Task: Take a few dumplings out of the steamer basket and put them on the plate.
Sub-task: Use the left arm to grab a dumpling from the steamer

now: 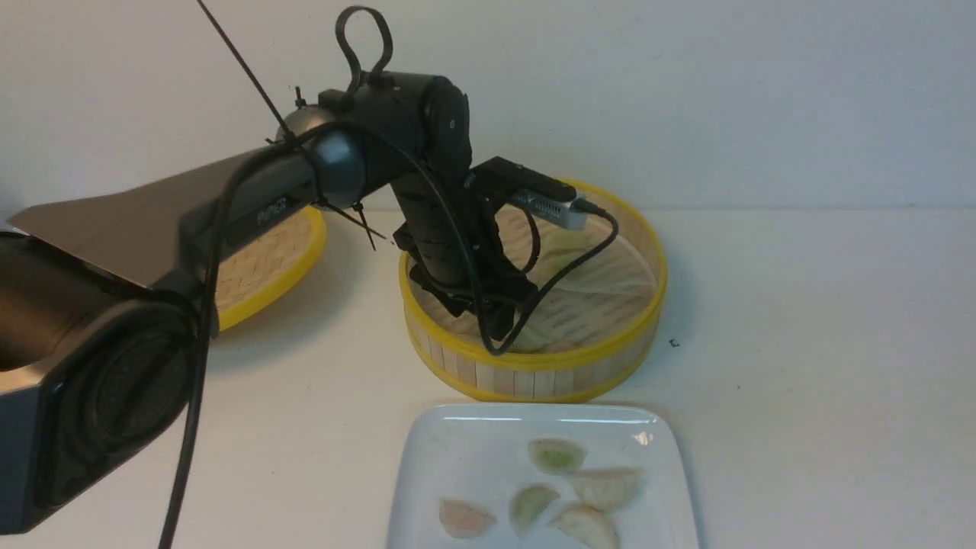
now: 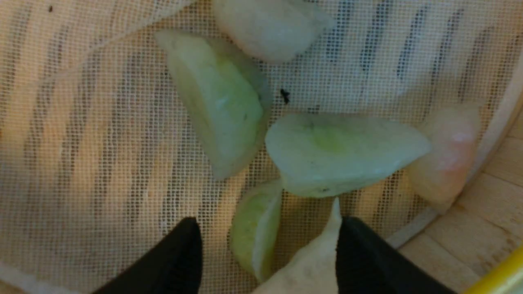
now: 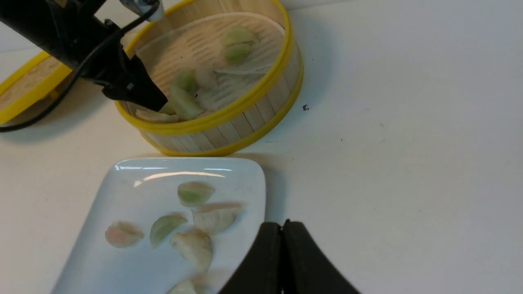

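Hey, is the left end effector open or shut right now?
Open: the left end effector has its black fingers apart inside the steamer basket, a green dumpling lying between them.

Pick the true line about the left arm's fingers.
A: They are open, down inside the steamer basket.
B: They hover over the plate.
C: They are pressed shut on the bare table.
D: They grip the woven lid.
A: the left gripper is inside the steamer basket, its fingers spread apart with a green dumpling between them.
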Controlling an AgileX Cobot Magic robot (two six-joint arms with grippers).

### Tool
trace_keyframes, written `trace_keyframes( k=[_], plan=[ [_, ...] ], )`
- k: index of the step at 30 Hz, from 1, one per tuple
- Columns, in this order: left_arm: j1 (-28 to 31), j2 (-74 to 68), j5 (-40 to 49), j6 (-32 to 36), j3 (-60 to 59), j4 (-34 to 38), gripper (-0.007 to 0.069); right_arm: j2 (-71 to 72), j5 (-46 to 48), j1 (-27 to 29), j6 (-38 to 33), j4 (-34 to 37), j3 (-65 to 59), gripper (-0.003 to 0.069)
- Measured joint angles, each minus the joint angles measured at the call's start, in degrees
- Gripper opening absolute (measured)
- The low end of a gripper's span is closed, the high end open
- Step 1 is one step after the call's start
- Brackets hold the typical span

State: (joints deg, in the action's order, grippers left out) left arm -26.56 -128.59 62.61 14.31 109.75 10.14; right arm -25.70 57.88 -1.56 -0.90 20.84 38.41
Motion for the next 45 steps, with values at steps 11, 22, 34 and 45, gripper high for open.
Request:
trace_keyframes(
  k=[11,22,34,45],
  plan=[
    [-0.14,-1.98,-0.60,-0.24,1.44,-0.07,0.0098,0.00,0.00,0.00,0.00,0.00,0.00,-0.0015],
    [-0.14,-2.57,7.56,-1.72,13.09,-0.71,-0.0006,0.00,0.19,0.00,0.00,0.00,0.00,-0.0015],
    [-0.14,-4.64,7.80,-2.22,15.81,-0.66,0.0066,0.00,0.66,0.00,0.00,0.00,0.00,-0.0015],
    [-0.60,-6.84,7.80,-5.17,12.71,-1.12,0.0417,0.00,1.82,0.00,0.00,0.00,0.00,-0.0015]
  ],
)
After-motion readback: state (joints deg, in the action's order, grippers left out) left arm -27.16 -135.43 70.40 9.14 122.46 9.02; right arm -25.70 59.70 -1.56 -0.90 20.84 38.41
